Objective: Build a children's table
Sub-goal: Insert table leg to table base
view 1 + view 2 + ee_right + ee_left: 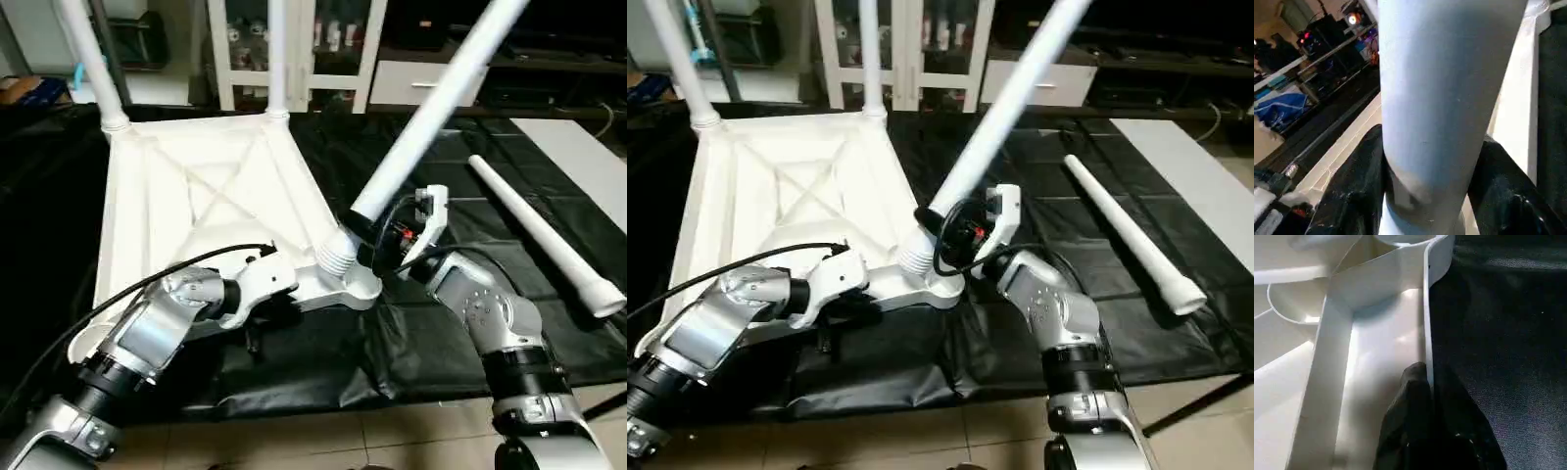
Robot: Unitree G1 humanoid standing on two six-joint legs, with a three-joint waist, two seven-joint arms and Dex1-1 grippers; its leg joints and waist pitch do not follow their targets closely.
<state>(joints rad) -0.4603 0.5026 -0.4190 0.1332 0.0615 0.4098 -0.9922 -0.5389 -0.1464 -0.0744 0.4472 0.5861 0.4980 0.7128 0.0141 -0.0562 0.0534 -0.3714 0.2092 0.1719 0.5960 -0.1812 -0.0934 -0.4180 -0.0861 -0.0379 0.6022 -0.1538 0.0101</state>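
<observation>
Table top [196, 186] rim pinched by left gripper [1429, 382] (right gripper [1425, 161] clasps leg [441, 93])

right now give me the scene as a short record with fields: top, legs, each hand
top: white table top lying underside up on the black cloth, X ribs showing
legs fitted: two legs upright in the far corner sockets
leg in work: third leg tilted, its threaded end at the near right corner socket
spare leg: fourth leg lying on the cloth to the right
left hand: shut on the top's rim
right hand: fingers either side of the tilted leg, holding it
</observation>
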